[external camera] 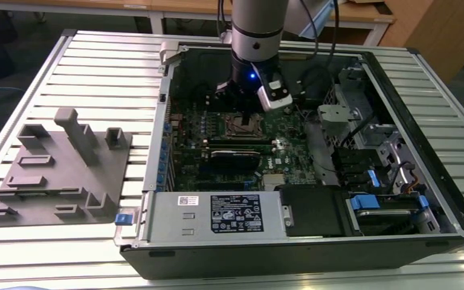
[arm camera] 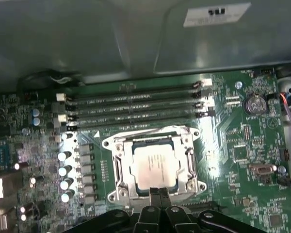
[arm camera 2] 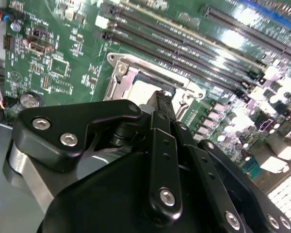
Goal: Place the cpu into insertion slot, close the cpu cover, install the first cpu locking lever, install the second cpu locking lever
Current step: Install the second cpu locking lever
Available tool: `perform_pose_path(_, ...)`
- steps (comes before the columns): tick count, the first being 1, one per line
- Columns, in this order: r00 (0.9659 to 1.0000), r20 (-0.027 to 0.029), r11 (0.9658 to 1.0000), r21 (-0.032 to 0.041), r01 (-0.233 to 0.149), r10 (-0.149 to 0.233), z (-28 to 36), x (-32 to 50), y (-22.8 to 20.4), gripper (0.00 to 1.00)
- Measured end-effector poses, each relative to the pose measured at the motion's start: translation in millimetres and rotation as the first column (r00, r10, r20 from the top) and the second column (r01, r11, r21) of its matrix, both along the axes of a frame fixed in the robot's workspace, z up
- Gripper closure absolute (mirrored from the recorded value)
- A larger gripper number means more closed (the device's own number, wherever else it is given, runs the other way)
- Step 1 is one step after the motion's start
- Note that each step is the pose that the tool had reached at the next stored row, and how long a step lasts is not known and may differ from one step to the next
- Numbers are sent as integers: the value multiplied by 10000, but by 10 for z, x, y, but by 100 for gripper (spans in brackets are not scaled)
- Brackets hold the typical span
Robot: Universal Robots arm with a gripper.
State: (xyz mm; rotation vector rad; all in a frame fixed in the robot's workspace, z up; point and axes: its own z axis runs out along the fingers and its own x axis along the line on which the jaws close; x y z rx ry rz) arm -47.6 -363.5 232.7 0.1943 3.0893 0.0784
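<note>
The cpu is sitting in the insertion slot, centre of the first wrist view, under the closed cpu cover.
The pincer is hovering at the cover's near edge with its fingers pressed narrow together, holding nothing; in the exterior view the arm is reaching down into the open computer case, upper middle of the frame, on the slatted desk; a grey fixture is lying at the exterior view's left.

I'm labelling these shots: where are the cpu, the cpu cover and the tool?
cpu (arm camera: 154,165): first wrist view, silver top.
cpu cover (arm camera: 189,154): first wrist view, frame side.
tool (arm camera: 159,193): first wrist view, fingertips.
</note>
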Motion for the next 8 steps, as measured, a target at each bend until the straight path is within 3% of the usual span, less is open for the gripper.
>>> perform_pose_path(4, 10000, 0, 10000, 1, 0, 0, 0, 0, -61, 89)
perform_pose_path(8, 10000, 0, 10000, 0, 0, 0, 0, 3, -85, 89)
